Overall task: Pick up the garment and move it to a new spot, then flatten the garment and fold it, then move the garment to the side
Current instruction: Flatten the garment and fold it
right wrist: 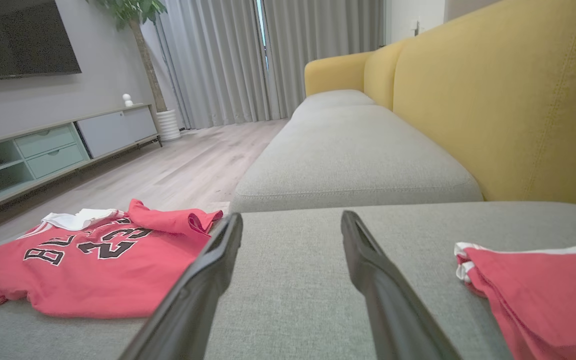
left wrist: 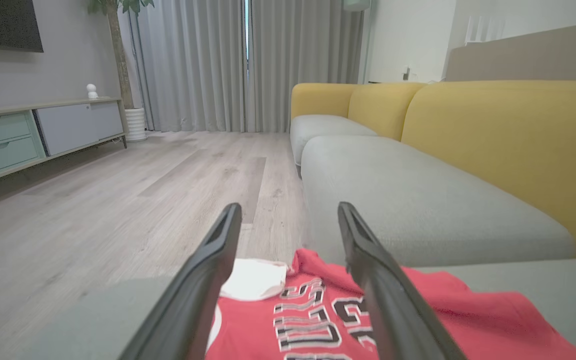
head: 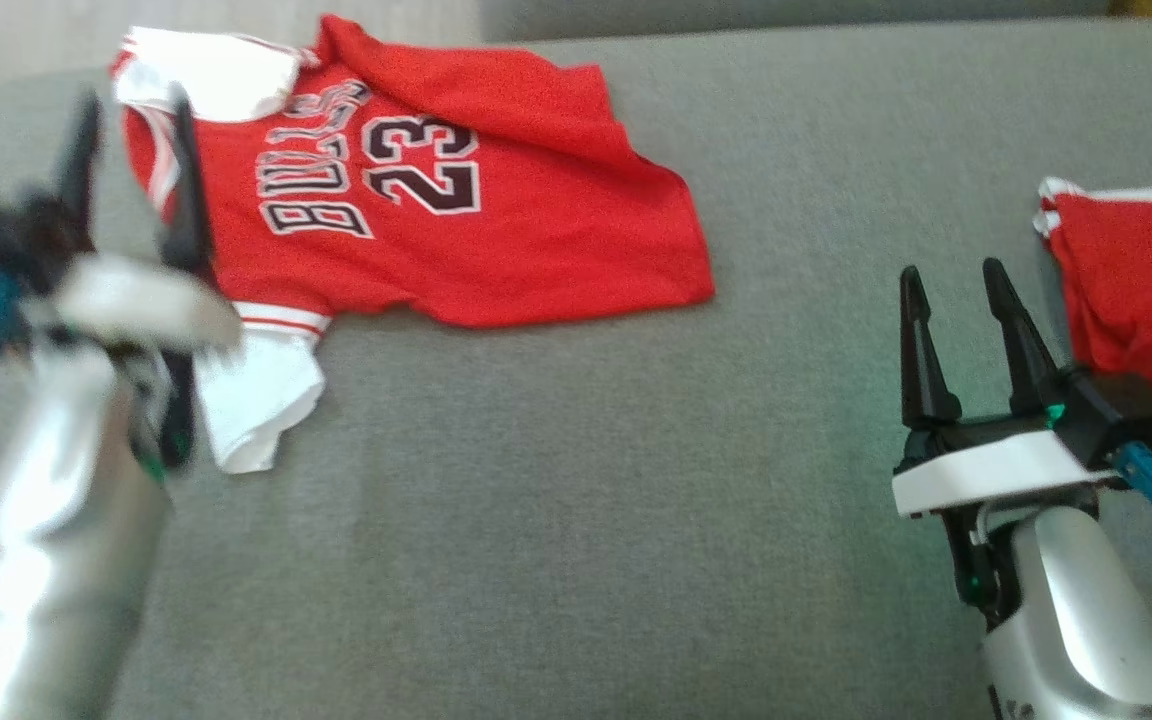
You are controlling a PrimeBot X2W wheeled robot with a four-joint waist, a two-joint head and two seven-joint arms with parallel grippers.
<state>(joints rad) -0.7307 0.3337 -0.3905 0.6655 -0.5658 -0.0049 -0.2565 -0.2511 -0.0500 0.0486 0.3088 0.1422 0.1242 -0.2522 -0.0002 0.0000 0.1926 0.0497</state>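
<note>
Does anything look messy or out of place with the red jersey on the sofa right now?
Yes. The red jersey is not lying flat on the grey sofa cushion: its far edge is flopped over onto itself, one white sleeve is folded back over the body, and the other sleeve lies rumpled.

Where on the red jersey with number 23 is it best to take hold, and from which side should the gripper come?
Probably the near white sleeve of the red jersey: it sticks out past the body onto bare grey cushion, so its thin edge is free. Come from above on the robot's side with the left gripper, whose jaws stand open close by.
</note>
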